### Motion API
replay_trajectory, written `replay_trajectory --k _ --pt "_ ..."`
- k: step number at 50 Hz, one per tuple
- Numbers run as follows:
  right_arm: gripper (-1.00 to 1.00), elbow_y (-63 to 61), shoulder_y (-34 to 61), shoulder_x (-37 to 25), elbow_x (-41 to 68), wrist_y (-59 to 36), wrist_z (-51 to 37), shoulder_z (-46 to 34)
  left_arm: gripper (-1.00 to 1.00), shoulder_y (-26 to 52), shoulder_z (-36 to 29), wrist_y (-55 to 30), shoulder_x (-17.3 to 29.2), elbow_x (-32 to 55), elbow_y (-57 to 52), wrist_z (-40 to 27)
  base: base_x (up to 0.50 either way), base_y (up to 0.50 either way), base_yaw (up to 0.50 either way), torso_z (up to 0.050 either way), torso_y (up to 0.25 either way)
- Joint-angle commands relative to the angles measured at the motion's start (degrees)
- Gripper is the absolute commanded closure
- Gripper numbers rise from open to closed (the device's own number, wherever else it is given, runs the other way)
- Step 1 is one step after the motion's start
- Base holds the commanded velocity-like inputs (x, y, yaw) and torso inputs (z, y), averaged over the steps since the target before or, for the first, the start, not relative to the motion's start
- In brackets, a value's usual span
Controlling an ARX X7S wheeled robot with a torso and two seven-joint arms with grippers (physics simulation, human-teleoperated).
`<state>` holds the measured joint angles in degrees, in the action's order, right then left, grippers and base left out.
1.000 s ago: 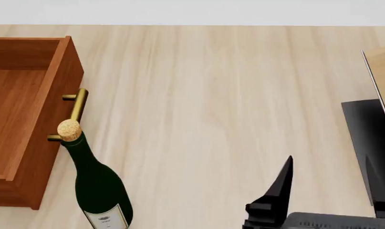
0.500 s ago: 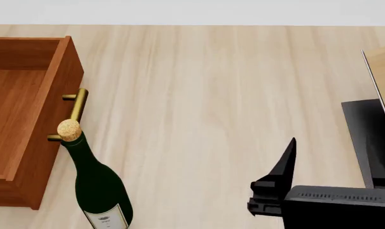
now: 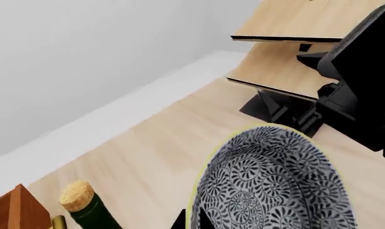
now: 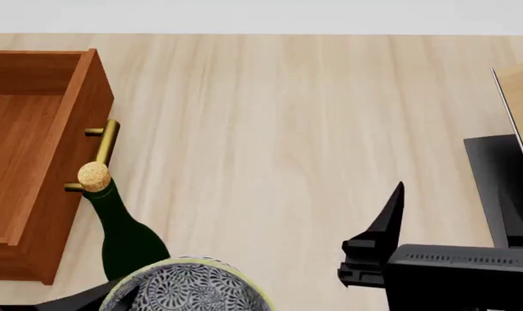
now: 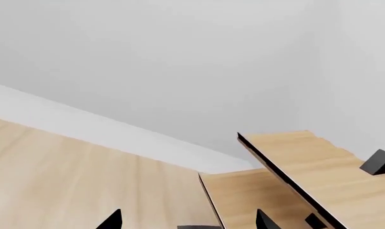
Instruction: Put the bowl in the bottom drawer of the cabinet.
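Observation:
The speckled grey-and-white bowl (image 3: pixel 275 186) with its yellowish rim fills the near part of the left wrist view. My left gripper (image 3: pixel 191 220) is shut on its rim, one fingertip on each side. In the head view the bowl (image 4: pixel 188 288) shows at the bottom edge, just right of the bottle. The bottom drawer (image 4: pixel 23 149) stands pulled open at the left, its plain wood floor bare and its brass handle (image 4: pixel 104 152) facing right. The rest of the cabinet is out of view. My right gripper (image 5: pixel 188 222) is open and holds nothing; one of its fingers (image 4: pixel 389 217) points up at lower right.
A dark green corked bottle (image 4: pixel 127 240) stands on the floor between the drawer front and the bowl, its cork (image 4: pixel 93 175) near the handle. A light-wood slanted rack (image 4: pixel 519 97) on a black base (image 4: pixel 499 188) stands at the right edge.
The bowl, held by my left gripper, has risen into the head view at the bottom edge. My right arm has come up and further into view.

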<state>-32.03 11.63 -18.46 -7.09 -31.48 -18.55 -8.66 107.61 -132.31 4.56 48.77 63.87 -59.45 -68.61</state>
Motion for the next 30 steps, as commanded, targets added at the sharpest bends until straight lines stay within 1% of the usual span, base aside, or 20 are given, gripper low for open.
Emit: replay_trajectory --k 1,5,9,15,21,26,30 --pt "-1.0 0.6 0.5 -0.1 0.2 0.1 0.0 -0.1 1.0 14.2 -8.1 7.1 0.4 1.8 0.6 -0.8 0.0 0.0 0.0 0.0 0.0" --pt "-1.0 0.5 0.5 -0.2 0.4 0.0 0.0 -0.1 1.0 16.5 -7.4 7.8 1.6 3.3 1.5 0.0 0.0 0.0 0.0 0.0 0.0" --pt "-1.0 0.4 0.5 -0.2 0.5 -0.1 0.0 -0.1 1.0 19.2 -6.6 8.7 3.4 5.7 3.8 2.3 0.0 0.0 0.0 0.0 0.0" --pt "-1.0 0.6 0.6 -0.2 0.6 -0.1 -0.1 -0.1 1.0 21.7 -5.4 8.4 3.9 7.5 5.9 4.5 0.0 0.0 0.0 0.0 0.0" --pt "-1.0 0.7 0.7 -0.4 0.7 0.0 -0.1 -0.2 1.0 25.7 -3.0 8.2 6.2 10.9 9.8 7.6 0.0 0.0 0.0 0.0 0.0" --pt "-1.0 0.9 0.7 -0.4 0.8 0.1 -0.1 -0.4 1.0 26.9 1.5 6.3 8.2 14.0 12.9 10.5 0.0 0.0 0.0 0.0 0.0" --pt "-1.0 1.3 0.6 -0.4 0.9 0.3 -0.2 -0.3 1.0 26.4 5.2 4.7 9.5 15.9 15.6 12.1 0.0 0.0 0.0 0.0 0.0"
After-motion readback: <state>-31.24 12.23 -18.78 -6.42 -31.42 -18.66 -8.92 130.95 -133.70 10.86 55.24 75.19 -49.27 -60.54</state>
